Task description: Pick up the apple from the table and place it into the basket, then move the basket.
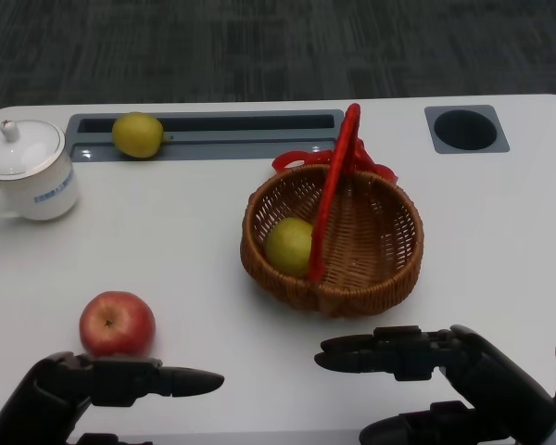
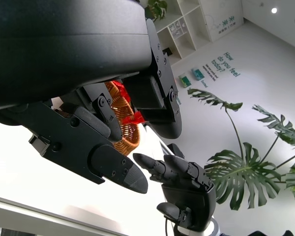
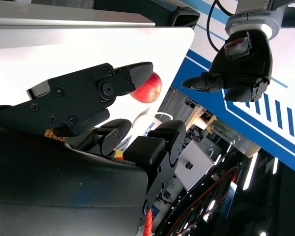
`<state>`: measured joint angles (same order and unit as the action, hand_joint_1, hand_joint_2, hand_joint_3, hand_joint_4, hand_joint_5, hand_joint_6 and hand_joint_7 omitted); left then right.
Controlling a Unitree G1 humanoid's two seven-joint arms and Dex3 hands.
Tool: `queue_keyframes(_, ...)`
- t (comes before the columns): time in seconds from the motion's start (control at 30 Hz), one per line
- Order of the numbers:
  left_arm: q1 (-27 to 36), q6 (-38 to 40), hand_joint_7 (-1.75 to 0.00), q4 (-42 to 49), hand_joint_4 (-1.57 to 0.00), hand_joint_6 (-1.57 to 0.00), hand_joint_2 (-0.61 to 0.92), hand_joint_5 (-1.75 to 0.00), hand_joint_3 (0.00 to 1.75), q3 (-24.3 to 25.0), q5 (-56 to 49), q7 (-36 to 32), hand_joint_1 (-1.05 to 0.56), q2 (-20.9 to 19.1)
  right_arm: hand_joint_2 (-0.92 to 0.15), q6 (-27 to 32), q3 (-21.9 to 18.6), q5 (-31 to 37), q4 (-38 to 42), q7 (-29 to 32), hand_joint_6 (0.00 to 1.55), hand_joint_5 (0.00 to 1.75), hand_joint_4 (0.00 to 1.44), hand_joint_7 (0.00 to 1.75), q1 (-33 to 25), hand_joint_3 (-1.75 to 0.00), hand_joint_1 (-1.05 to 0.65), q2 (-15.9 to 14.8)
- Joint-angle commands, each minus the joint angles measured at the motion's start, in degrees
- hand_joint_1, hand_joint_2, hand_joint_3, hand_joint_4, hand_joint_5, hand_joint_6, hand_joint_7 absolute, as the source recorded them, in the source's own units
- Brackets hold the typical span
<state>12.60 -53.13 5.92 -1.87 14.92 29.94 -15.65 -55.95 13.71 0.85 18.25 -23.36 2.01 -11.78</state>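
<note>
Starting the pick: apple [image 1: 117,323] sits on the bench [image 1: 185,241] near left, just beyond the empty, fingers-extended left hand [image 1: 102,385], right hand [image 1: 426,366] also empty near the basket [image 1: 371,269]; next, left hand must close round it.

a white rounded-corner bench [image 1: 500,213] with a grey recessed tray slot [image 1: 259,148] and a grey square cup hole [image 1: 465,129] stands on dark grey carpet floor [image 1: 259,46]. behind it, large-leaved green plants [image 2: 246,167] rise before a white wall [image 2: 265,69] with green lettering [image 2: 228,63] and white shelving [image 2: 187,24].
</note>
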Motion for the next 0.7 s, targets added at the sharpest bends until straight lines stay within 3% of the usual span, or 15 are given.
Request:
queue_keyframes(0.03, 0.2, 0.6, 0.00, -0.6, -1.06, -0.97, 0.76, 0.00, 0.00, 0.6, 0.4, 0.1, -0.44, -0.9, -0.84, 0.1, -0.3, -0.6, -0.4, -0.2, 0.66, 0.01, 0.67, 0.00, 0.5, 0.00, -0.42, -0.9)
queue_keyframes(0.43, 0.0, -1.7, 0.00, 0.3, -1.06, -0.97, 0.76, 0.00, 0.00, 1.1, -0.6, -0.7, -0.45, 0.3, -0.85, -1.9, -1.0, 0.1, 0.8, 1.0, 0.66, 0.00, 0.69, 0.00, 0.5, 0.00, -0.43, -0.5)
queue_keyframes(0.7, -1.9, -8.9, 0.00, 1.5, -0.98, -0.90, 0.75, 0.00, 0.00, 7.1, -10.0, -6.0, -0.59, 2.1, -0.85, -2.1, -0.9, 0.1, 0.9, 1.2, 0.66, 0.00, 0.68, 0.00, 0.1, 0.00, -0.43, -0.4)
